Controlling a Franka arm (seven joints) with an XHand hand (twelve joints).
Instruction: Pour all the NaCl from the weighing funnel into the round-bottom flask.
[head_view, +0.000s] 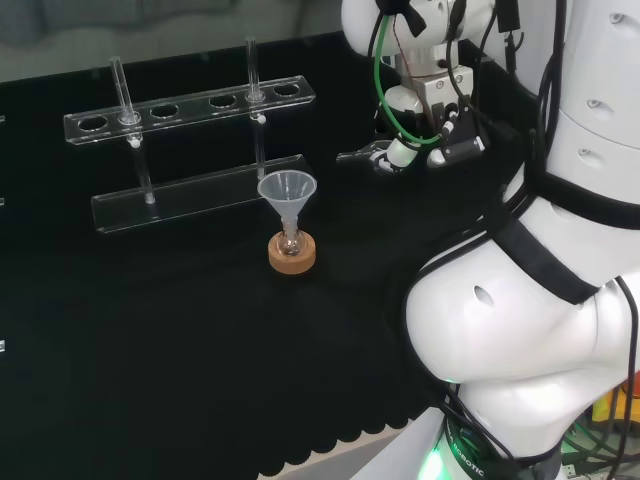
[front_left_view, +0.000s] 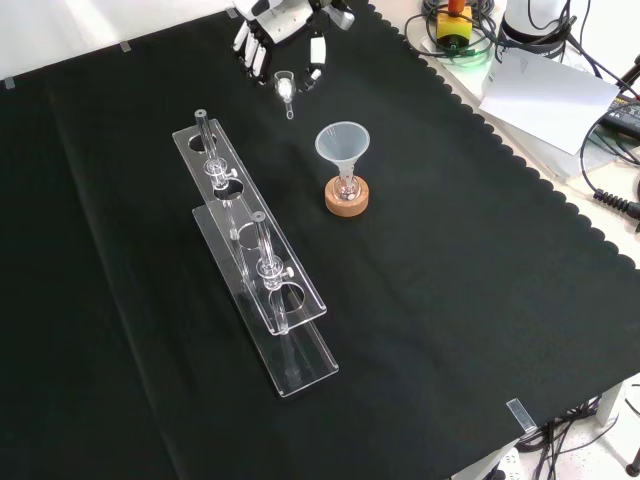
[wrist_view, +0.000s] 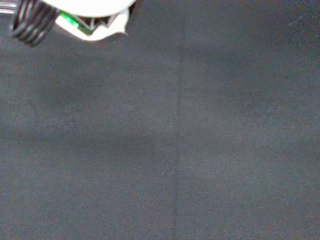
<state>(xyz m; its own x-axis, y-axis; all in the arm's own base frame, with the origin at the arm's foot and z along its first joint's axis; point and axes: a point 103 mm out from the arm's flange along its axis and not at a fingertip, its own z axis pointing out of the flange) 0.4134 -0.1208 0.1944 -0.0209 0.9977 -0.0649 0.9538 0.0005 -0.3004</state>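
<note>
While the robot hand (front_left_view: 285, 40) is hovering at the far edge of the front view, its fingers are curling around a small clear weighing funnel (front_left_view: 286, 90). Nearer the camera, the round-bottom flask (front_left_view: 347, 186) is sitting on a cork ring (front_left_view: 347, 198) on the tabletop (front_left_view: 450, 300), carrying a clear funnel (front_left_view: 342, 145) in its neck.
</note>
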